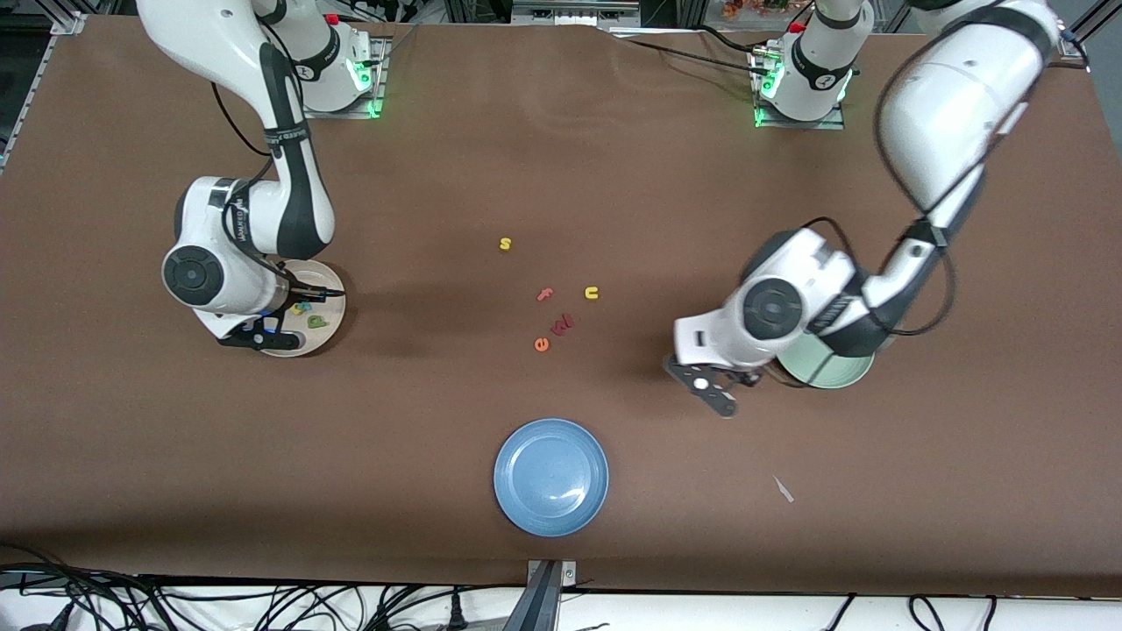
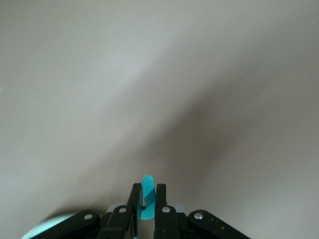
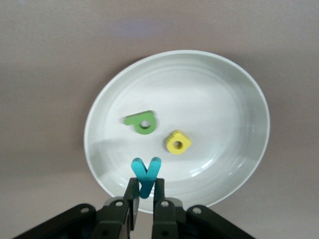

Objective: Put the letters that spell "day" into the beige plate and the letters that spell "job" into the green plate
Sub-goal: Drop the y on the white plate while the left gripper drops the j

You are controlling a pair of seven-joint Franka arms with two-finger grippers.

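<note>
My right gripper [image 3: 145, 191] is shut on the stem of the teal "y" [image 3: 146, 174] and hangs low over the beige plate [image 3: 224, 99]. In that plate lie the green "d" [image 3: 141, 122] and the yellow "a" [image 3: 177, 143]. From the front, this gripper [image 1: 298, 308] sits over the beige plate [image 1: 333, 326] at the right arm's end. My left gripper [image 2: 147, 196] is shut on a thin teal letter, the "j" [image 2: 147, 191], seen edge-on. It [image 1: 720, 401] hovers over bare table beside the green plate [image 1: 833, 372], which the left arm mostly hides.
Loose letters lie mid-table: a yellow "s" [image 1: 505, 244], a pink "f" [image 1: 545, 294], a yellow "u" [image 1: 592, 293], a dark red letter [image 1: 562, 324] and an orange "e" [image 1: 542, 344]. A blue plate [image 1: 550, 476] sits nearer the front camera. A small pale scrap [image 1: 783, 489] lies nearby.
</note>
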